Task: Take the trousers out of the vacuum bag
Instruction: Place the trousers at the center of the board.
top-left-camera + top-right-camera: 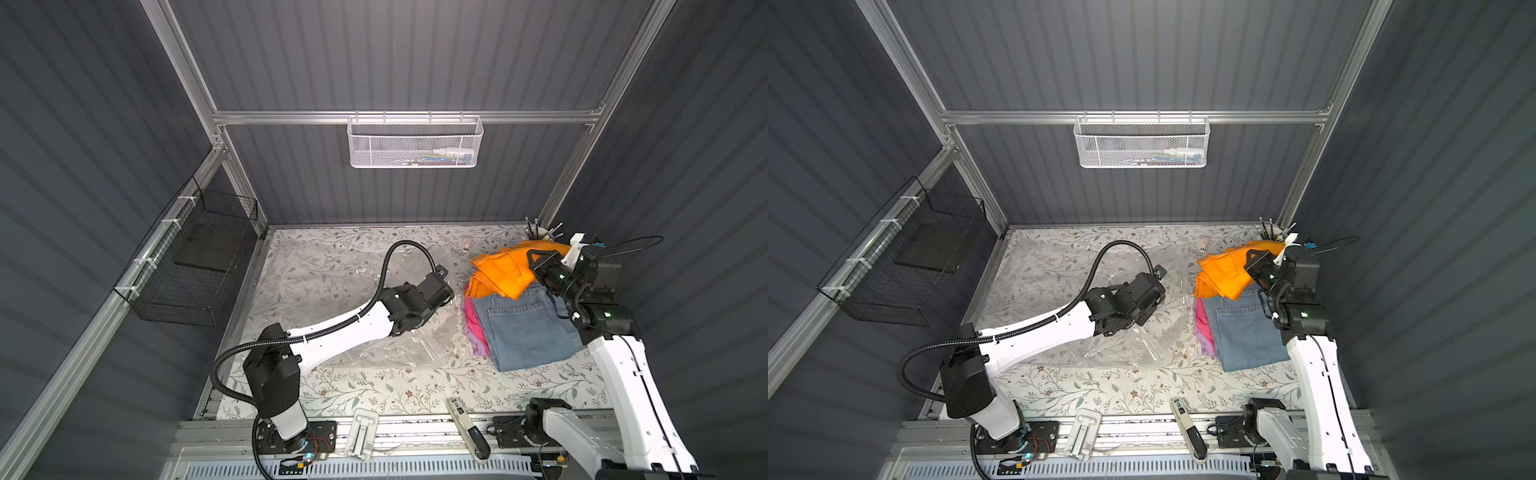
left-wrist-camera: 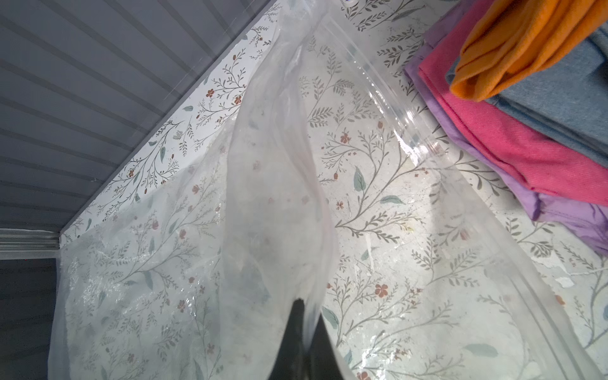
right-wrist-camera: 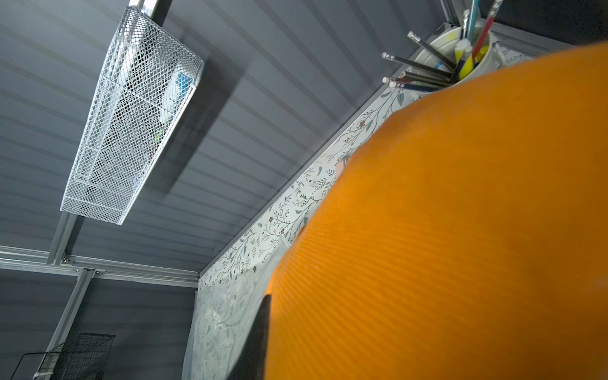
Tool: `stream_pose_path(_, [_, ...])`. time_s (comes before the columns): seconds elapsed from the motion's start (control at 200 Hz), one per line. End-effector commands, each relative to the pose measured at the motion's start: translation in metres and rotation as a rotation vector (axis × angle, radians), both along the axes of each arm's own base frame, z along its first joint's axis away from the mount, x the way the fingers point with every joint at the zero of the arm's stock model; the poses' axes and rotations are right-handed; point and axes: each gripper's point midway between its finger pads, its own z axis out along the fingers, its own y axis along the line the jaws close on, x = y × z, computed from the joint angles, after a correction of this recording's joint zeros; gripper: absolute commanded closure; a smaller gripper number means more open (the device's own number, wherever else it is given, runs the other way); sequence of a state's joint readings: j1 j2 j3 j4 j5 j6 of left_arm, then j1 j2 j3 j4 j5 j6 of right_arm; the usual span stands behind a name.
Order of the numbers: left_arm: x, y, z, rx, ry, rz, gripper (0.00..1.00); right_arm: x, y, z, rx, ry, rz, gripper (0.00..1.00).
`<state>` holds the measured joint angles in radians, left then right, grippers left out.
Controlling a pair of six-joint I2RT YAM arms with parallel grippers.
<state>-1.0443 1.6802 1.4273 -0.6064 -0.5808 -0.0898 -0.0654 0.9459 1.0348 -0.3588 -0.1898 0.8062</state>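
The clear vacuum bag lies crumpled on the flowered table. My left gripper is shut on a raised fold of its plastic near the bag's right edge. Right of the bag, outside it, the trousers lie stacked: denim over hot pink over lilac. The orange trousers hang bunched above the stack's far end, with my right gripper shut on them. In the right wrist view orange cloth covers one finger; the other fingertip shows beside it.
A cup of pencils stands in the back right corner, close behind the orange cloth. A small pink item lies near the back wall. A white mesh basket hangs on the back wall, a black wire basket on the left. Tools lie along the front rail.
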Motion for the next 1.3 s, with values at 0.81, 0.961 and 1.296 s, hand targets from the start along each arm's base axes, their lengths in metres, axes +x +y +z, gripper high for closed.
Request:
stream_pose_path(0.81, [0.000, 0.007, -0.001, 0.010, 0.005, 0.020, 1.00, -0.015, -0.024, 0.041, -0.030, -0.189, -0.103, 1.00])
stream_pose_path(0.961, [0.000, 0.006, -0.005, 0.015, 0.014, 0.016, 1.00, -0.024, -0.026, 0.034, -0.028, -0.173, -0.112, 1.00])
stream_pose_path(1.296, [0.000, 0.001, -0.011, 0.025, 0.027, 0.004, 1.00, -0.044, -0.027, 0.002, 0.007, -0.110, -0.129, 1.00])
